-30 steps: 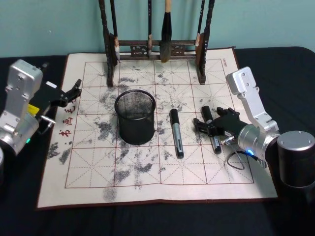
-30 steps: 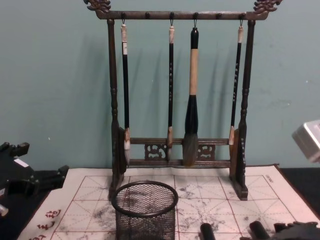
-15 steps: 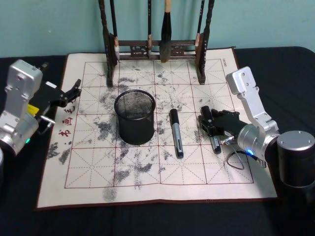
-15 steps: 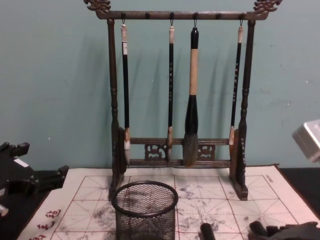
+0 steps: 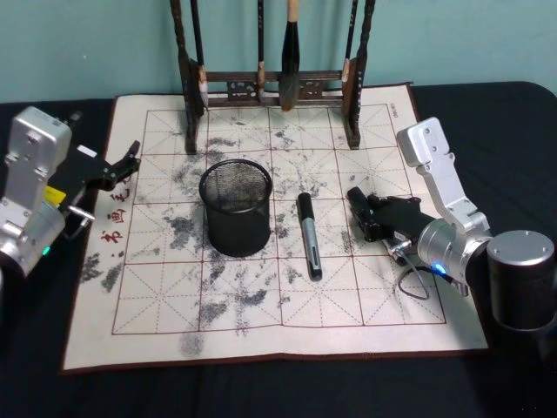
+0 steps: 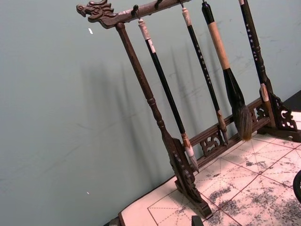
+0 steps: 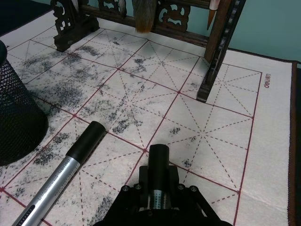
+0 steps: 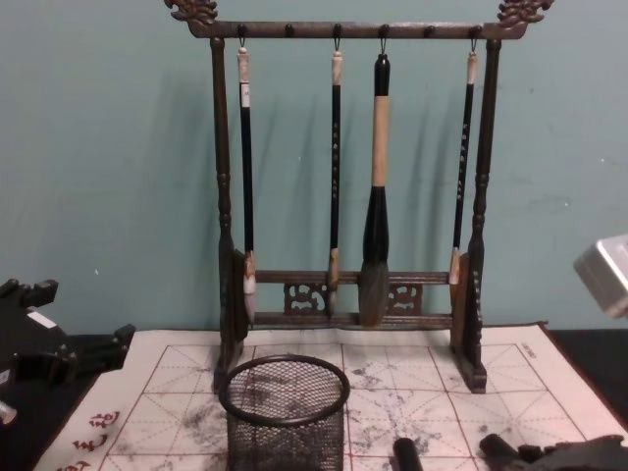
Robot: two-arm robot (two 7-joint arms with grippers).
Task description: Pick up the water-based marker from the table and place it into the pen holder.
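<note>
Jaws of the right gripper are clenched on the water-based marker, right of centre in the head view, low over the white mat. The marker's black cap juts forward from between the fingers; whether it clears the mat I cannot tell. Just left of it a second marker lies flat on the mat, touching nothing. Further left stands the pen holder, upright, well apart from the gripper. The brush rack spans the top of the frame. At the left edge the left gripper hangs parked above the dark table.
</note>
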